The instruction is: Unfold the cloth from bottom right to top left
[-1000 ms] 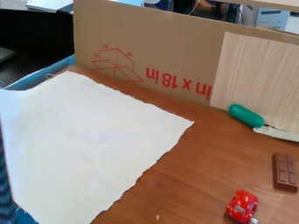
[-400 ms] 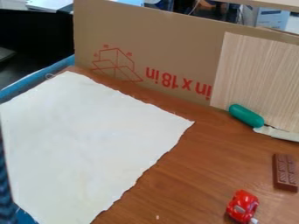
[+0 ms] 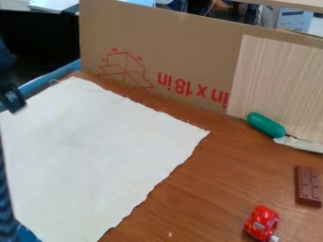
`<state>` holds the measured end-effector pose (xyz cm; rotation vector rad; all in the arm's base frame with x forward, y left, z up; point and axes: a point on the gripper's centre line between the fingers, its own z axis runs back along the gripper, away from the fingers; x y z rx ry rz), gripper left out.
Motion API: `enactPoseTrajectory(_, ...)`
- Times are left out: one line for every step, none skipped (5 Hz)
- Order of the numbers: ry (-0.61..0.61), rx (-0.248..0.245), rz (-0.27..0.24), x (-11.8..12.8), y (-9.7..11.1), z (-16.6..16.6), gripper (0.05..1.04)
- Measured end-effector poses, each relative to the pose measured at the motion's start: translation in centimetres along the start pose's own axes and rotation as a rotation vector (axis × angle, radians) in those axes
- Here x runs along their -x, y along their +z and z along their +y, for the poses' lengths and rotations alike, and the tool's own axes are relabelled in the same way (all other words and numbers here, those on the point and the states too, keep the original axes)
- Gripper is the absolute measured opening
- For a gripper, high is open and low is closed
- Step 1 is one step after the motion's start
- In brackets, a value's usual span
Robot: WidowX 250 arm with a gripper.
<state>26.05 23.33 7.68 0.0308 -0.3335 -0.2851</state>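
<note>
At the left edge of the camera view, the black gripper (image 3: 12, 100) hangs beside the cloth's upper-left edge, over the blue rim. Whether it touches the cloth I cannot tell. The white cloth (image 3: 101, 151) lies spread out and mostly flat on the brown wooden table, with one corner near the cardboard at the top and another pointing right. Its left part runs to the view's edge, so the end there is hidden.
A cardboard panel (image 3: 189, 56) and a light wooden board (image 3: 277, 85) stand behind the table. At the right are a green-handled knife (image 3: 266, 125), a chocolate bar (image 3: 308, 185) and a red toy car (image 3: 262, 223). A blue rim (image 3: 54, 75) borders the upper left.
The cloth's left corner, raised along the left edge before, has dropped lower and settled. The gripper has come into view at the left edge.
</note>
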Motion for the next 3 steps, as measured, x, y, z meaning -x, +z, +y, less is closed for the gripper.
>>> enactPoseTrajectory(-0.002,-0.022,0.056,-1.4,-3.9,-1.7,1.0)
enactPoseTrajectory(0.019,-0.038,0.085,-1.9,-5.6,-3.1,0.999)
enactPoseTrajectory(0.022,-0.021,0.112,-2.0,-6.5,-4.9,1.0)
